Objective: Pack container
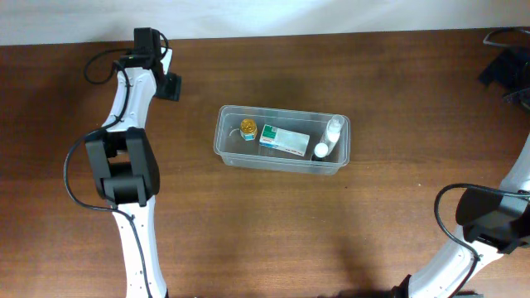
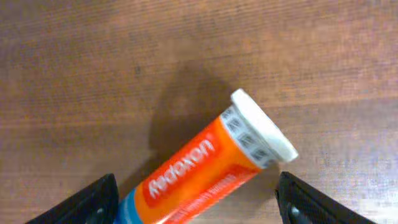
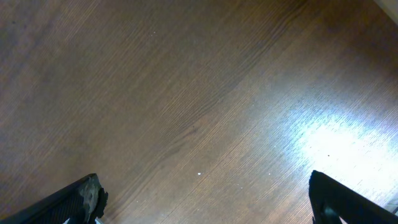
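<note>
**Round tube lies askew between open fingers: a roll or a slip is the main risk**

Overhead view: the container [image 1: 281, 139] sits at the middle of the frame on the brown surface [image 1: 248, 240]. It holds a small amber bottle [image 1: 248, 127] at its left end and a green-and-white box [image 1: 284, 139] lying flat in the middle. At its right end is a white bottle [image 1: 332, 132], possibly two; the view is too small to be sure. Little floor is free, so a long item may land on the box or catch the rim. The left end effector [image 1: 170, 84] is at the upper left, well apart from the container. Whatever lies under it cannot be seen from above.

Left wrist view: the left end effector [image 2: 196, 182] is spread open. An orange tube [image 2: 199, 174] lies on the surface between its fingers [image 2: 93, 202]. The tube runs diagonally, with its white cap [image 2: 264, 129] toward the upper right, so it is not square to the jaws. Closing now would likely press on a round body at an angle. It could roll or pivot away, or be pinched near one end and sag on the way over.

Right wrist view: the right end effector [image 3: 204, 177] is open and holds nothing. Only bare wood and a bright glare patch at the right show below it.
</note>
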`<move>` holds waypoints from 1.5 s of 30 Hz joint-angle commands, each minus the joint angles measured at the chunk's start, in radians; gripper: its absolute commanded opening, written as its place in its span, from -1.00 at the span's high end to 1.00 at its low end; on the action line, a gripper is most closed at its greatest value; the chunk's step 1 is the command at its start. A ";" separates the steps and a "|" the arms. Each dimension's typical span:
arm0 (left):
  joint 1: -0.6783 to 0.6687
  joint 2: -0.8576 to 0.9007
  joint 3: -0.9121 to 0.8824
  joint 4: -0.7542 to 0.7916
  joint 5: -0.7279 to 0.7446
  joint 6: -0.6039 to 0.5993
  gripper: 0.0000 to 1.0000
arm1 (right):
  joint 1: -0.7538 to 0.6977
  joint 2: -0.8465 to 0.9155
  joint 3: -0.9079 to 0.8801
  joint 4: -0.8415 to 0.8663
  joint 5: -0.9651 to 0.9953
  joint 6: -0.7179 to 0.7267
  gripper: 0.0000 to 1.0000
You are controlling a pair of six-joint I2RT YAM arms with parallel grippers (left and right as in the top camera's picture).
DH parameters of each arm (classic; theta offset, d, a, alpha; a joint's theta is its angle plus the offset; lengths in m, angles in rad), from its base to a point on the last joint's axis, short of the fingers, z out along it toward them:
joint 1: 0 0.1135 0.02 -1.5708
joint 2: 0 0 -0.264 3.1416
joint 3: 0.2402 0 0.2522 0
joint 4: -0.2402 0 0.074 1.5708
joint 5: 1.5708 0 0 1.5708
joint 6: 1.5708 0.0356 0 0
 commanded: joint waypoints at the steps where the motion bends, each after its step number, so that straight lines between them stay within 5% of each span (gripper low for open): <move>1: 0.005 0.071 -0.051 -0.100 -0.007 0.017 -0.64 | -0.003 -0.019 0.013 -0.005 0.016 -0.006 -0.97; 4: 0.005 0.071 -0.051 -0.135 -0.006 0.017 -0.51 | -0.003 -0.019 0.013 -0.005 0.016 -0.006 -0.97; 9: 0.003 0.071 -0.051 -0.172 0.021 0.017 0.07 | -0.003 -0.019 0.013 -0.005 0.016 -0.006 -0.97; 15: -0.012 0.071 -0.051 -0.198 0.074 0.016 0.41 | -0.003 -0.019 0.013 -0.005 0.016 -0.006 -0.97; 29: -0.076 0.071 0.004 -0.242 0.079 0.016 0.62 | -0.003 -0.019 0.013 -0.005 0.016 -0.006 -0.97; 45: -0.095 0.071 0.604 -0.722 0.336 0.063 0.62 | -0.003 -0.019 0.013 -0.005 0.016 -0.006 -0.97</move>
